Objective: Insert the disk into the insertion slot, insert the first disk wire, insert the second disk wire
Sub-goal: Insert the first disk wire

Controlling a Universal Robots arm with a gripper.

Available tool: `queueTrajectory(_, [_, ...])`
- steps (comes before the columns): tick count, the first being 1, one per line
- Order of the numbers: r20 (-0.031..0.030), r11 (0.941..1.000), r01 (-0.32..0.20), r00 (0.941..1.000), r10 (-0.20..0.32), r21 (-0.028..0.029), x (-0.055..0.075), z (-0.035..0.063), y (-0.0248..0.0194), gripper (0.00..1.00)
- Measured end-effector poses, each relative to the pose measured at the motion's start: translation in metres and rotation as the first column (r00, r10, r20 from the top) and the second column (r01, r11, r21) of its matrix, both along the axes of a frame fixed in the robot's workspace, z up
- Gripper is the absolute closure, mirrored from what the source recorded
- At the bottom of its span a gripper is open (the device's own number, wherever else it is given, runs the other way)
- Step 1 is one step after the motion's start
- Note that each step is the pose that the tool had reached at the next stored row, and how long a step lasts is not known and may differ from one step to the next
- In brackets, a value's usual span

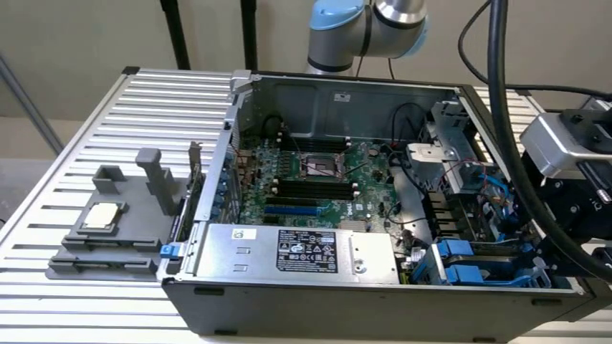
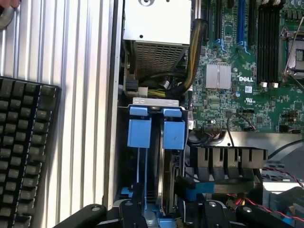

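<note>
Open case [image 1: 383,309] sits on the slatted table [image 1: 163,100], board [image 1: 363,208] dead centre. At six o'clock a silver box [image 1: 234,251], blue-railed slot [image 1: 469,261] at four, grey tray [image 1: 120,247] at nine carrying a chip [image 1: 100,215], arm [image 1: 368,29] at twelve, thick cable [image 1: 496,86] at two.

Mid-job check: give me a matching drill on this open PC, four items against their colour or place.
Things:
1. power supply
2. motherboard
3. moulded tray
4. keyboard

Descriptions:
A. grey, outside the case, on the exterior view's left
B. black, lying on the slatted table
C. silver box with a black label
D. green, inside the case

Pairs: 1-C, 2-D, 3-A, 4-B
</note>
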State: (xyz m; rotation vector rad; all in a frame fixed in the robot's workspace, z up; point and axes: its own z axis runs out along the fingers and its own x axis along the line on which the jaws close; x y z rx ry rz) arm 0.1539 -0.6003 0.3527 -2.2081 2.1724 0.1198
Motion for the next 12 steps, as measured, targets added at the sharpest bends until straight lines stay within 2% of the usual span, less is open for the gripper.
queueTrajectory(4, [-0.0008, 0.9998, -0.003, 1.0, 0.003, 0.02, 0.003, -0.0002, -0.0006, 0.51])
queueTrajectory(12, [-0.0006, 0.9987, -0.019, 0.9998, 0.019, 0.0468, 0.012, -0.004, -0.0008, 0.51])
